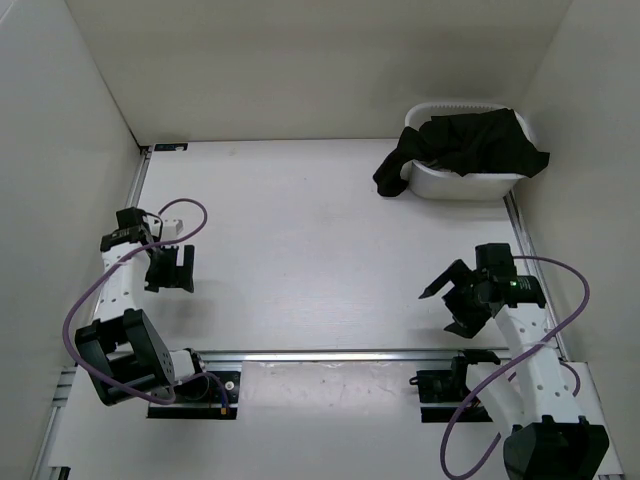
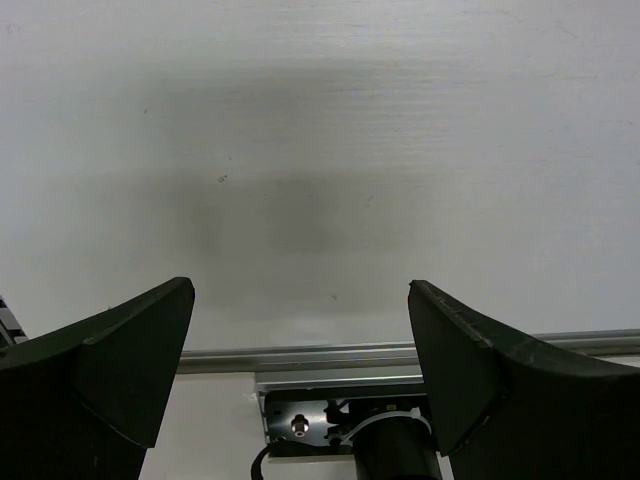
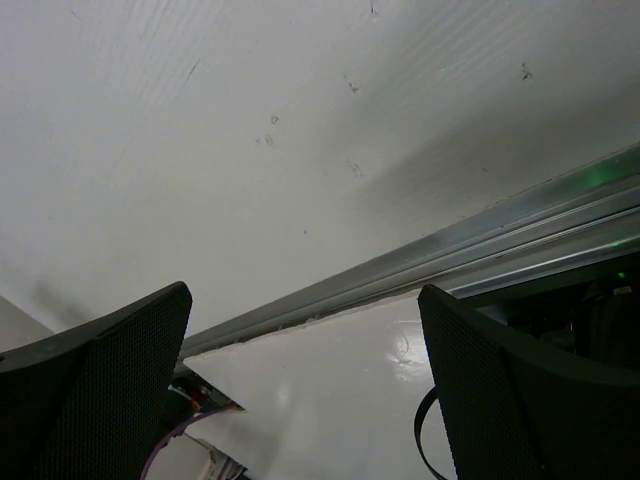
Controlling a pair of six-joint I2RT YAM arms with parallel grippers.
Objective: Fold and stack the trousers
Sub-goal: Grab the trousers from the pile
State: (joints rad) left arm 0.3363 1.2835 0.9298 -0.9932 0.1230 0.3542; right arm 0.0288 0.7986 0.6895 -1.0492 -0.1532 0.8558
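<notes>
The black trousers [image 1: 470, 145] lie bunched in a white basket [image 1: 432, 181] at the far right of the table, with one part hanging over the basket's left rim onto the table. My left gripper [image 1: 170, 270] is open and empty at the near left, far from the trousers. My right gripper [image 1: 450, 300] is open and empty at the near right, well in front of the basket. In the left wrist view the open gripper [image 2: 300, 340] shows bare table and a metal rail between its jaws. In the right wrist view the open gripper [image 3: 305, 350] also shows table and a metal rail. The trousers are out of both wrist views.
White walls enclose the table on the left, back and right. A metal rail [image 1: 370, 353] runs along the near edge by the arm bases and also shows in the left wrist view [image 2: 330, 355] and the right wrist view [image 3: 450, 245]. Purple cables [image 1: 85, 300] loop near both arms.
</notes>
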